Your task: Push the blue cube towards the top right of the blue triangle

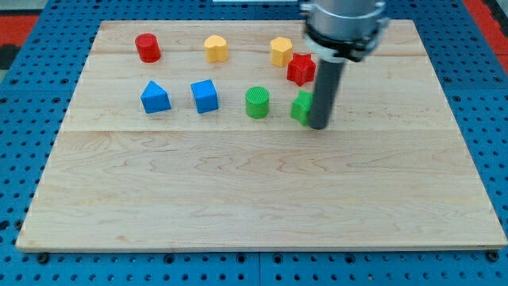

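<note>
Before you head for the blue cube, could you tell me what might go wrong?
My tip sits against a green block, which it partly hides; moving off could drag it. The green cylinder lies between me and the blue cube. The cube sits close beside the blue triangle, so a push could knock that.

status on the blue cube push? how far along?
Done: nothing visible yet; the blue cube sits level with the blue triangle, on its right, apart from it. In hand: my tip is far off to the view's right, against a green block, with the green cylinder between it and the cube. Left: reach the cube and push it up to the triangle's top right.
</note>
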